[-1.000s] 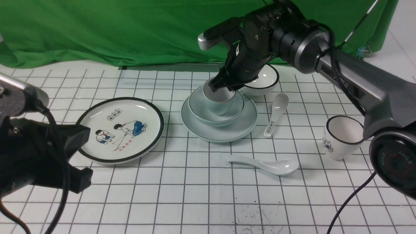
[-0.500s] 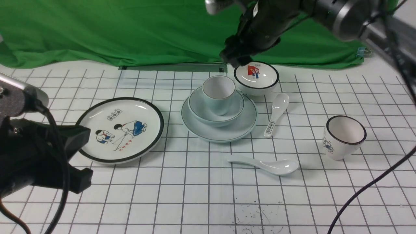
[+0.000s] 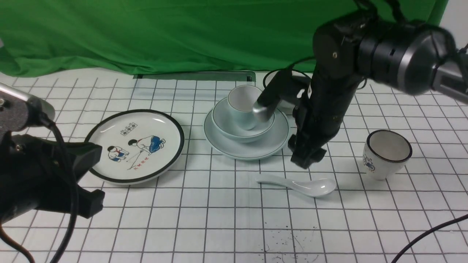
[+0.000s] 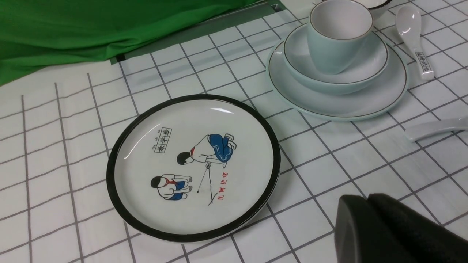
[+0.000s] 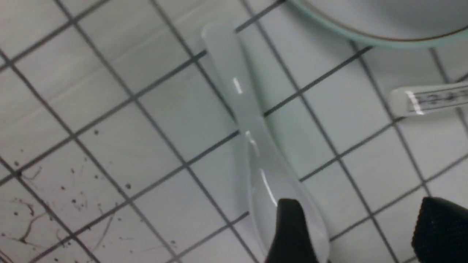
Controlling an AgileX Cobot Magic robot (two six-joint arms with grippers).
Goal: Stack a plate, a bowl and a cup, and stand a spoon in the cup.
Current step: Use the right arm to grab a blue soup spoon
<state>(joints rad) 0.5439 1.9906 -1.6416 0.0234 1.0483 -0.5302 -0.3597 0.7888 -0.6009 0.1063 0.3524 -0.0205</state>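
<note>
hovering near 1 plain spoon: 1 gripper, apparently empty.

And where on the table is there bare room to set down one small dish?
Between the cartoon plate and the plain spoon, the tiles look bare. It is crowded around the stack, where the right gripper hovers close to the plate.

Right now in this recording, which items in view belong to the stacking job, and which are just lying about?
Part of the job:
- plate
- bowl
- cup
- plain spoon

Just lying about:
- black-rimmed plate with cartoon figures
- black-rimmed cup
- spoon with print on its handle
- black-rimmed bowl, mostly hidden
</note>
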